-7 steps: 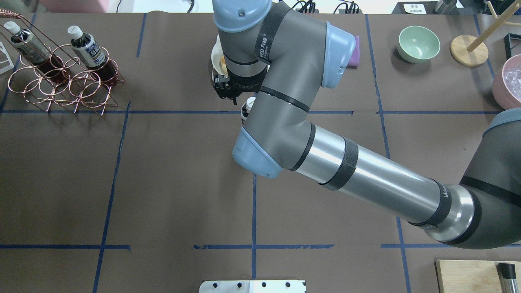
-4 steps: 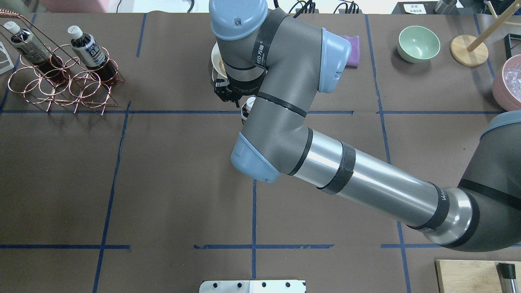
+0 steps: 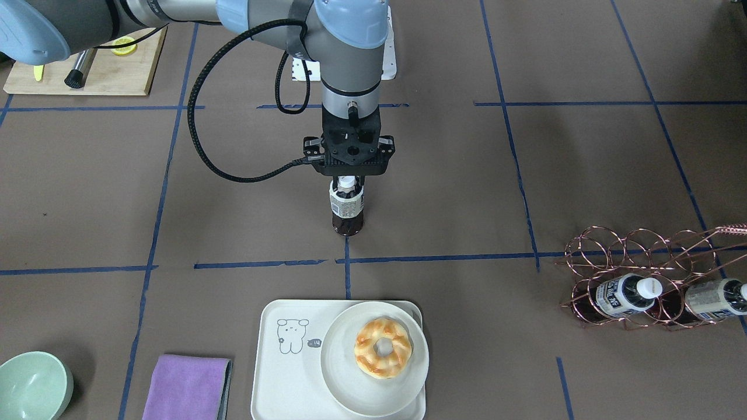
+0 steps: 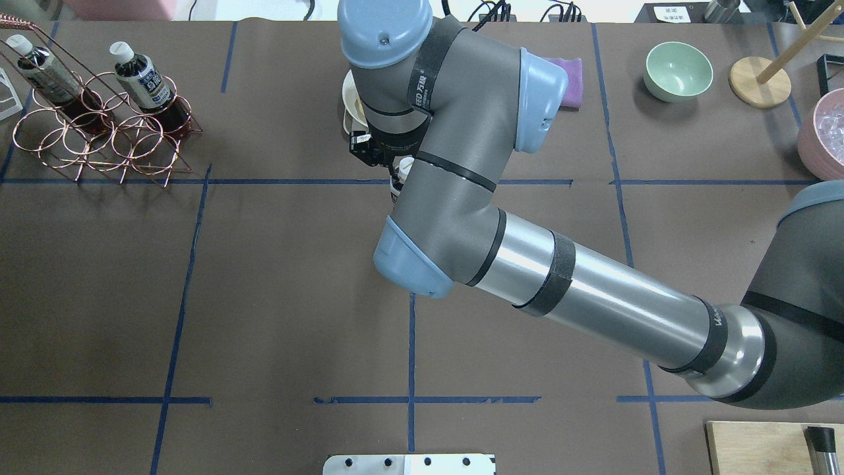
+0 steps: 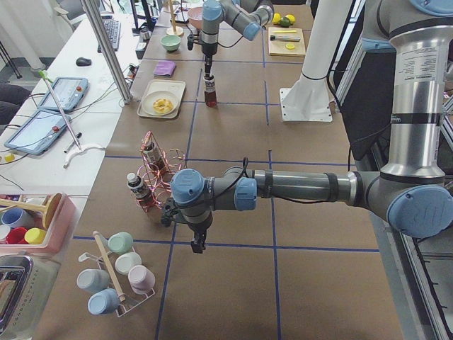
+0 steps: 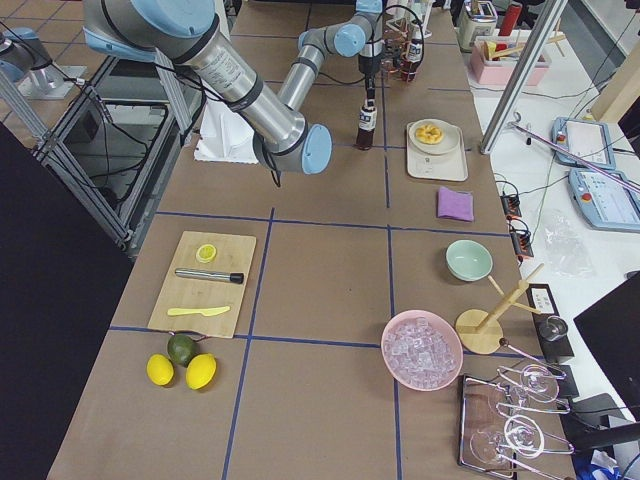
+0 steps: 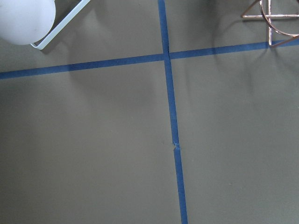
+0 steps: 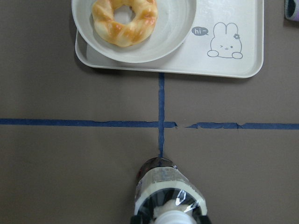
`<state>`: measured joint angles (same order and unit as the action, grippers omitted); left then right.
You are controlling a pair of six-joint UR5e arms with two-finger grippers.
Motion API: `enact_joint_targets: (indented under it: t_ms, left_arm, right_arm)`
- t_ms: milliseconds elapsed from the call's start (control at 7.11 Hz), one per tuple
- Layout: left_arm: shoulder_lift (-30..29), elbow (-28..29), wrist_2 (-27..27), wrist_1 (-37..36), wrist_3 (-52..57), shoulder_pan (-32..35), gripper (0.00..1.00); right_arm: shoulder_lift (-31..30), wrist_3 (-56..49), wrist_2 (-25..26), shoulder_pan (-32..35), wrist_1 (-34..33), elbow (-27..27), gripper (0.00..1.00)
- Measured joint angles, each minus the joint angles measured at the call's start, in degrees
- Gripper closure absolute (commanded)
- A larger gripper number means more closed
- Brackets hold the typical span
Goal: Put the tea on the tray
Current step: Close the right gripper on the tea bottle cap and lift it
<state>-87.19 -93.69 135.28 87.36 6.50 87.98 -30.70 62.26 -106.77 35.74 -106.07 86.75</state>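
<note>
One tea bottle (image 3: 347,205) stands upright on the brown table, a short way from the cream tray (image 3: 280,373). In the right wrist view the bottle (image 8: 169,193) is at the bottom edge and the tray (image 8: 233,58) is ahead of it. My right gripper (image 3: 348,185) hangs straight down over the bottle. Its fingers sit either side of the white cap and are closing. In the overhead view the arm hides most of the bottle (image 4: 397,185). My left gripper (image 5: 197,244) shows only in the exterior left view, near the copper rack, and I cannot tell its state.
A round plate with a doughnut (image 3: 376,353) fills the tray's right half. Two more tea bottles (image 3: 621,294) lie in the copper rack (image 3: 642,256). A purple cloth (image 3: 187,385) and a green bowl (image 3: 32,385) lie beside the tray. A wooden board (image 3: 87,67) is near the robot's base.
My right arm's wrist and gripper shifted slightly over the bottle, mostly in the first half second. The bottle stayed where it was.
</note>
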Motion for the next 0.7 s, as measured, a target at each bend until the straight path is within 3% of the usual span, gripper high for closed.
enact_joint_targets:
  t_ms: [141,704]
  left_arm:
    - [0.0,0.0,0.0,0.0,0.0,0.0,0.00]
    - [0.0,-0.1,0.1,0.0,0.0,0.0,0.00]
  right_arm:
    - [-0.1,-0.1,0.0,0.1,0.0,0.0,0.98]
    - [1.2,-0.3,-0.3,3.6,-0.2,0.7,1.00]
